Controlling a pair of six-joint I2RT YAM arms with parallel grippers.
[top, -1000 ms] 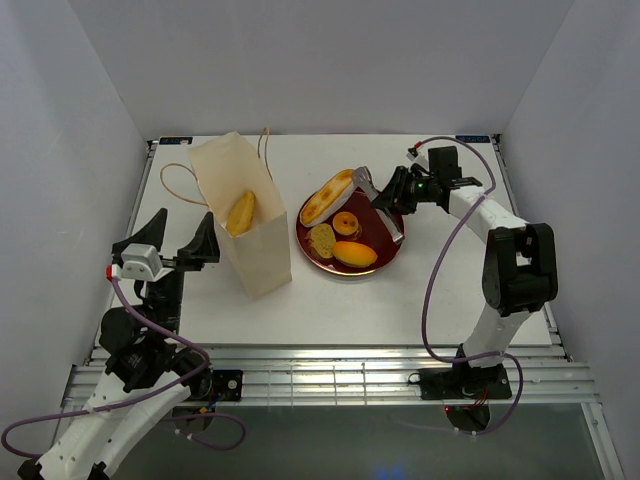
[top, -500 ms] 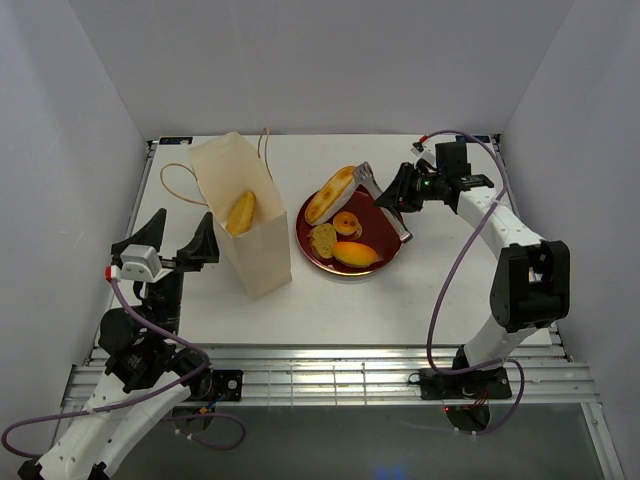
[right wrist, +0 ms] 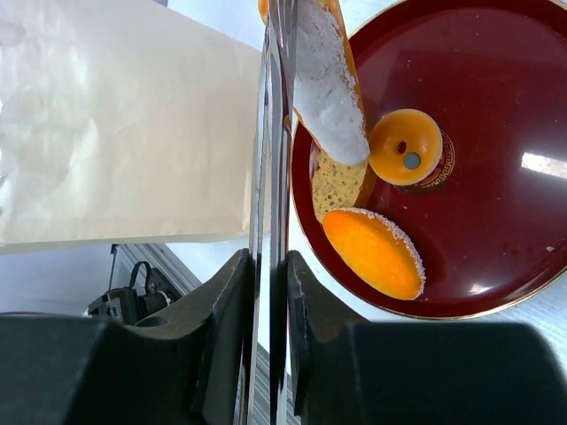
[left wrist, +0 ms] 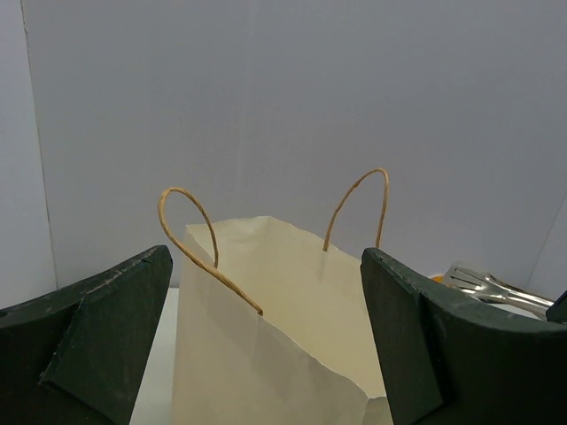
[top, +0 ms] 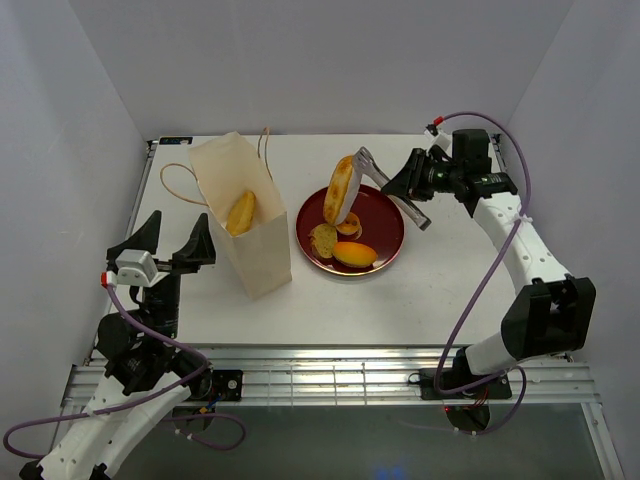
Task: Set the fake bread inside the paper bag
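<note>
The left gripper (top: 178,236) gapes beside the paper bag (top: 262,262). Over the plate (top: 395,245) the baguette (top: 340,190) hangs tilted, pinched near one end by tongs (top: 375,172) clenched in the right gripper (right wrist: 266,292). So slim a hold could let it slip.

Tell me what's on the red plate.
The plate holds a ring donut, an oval roll and a slice. The baguette, held up in the tongs, covers part of the slice.
</note>
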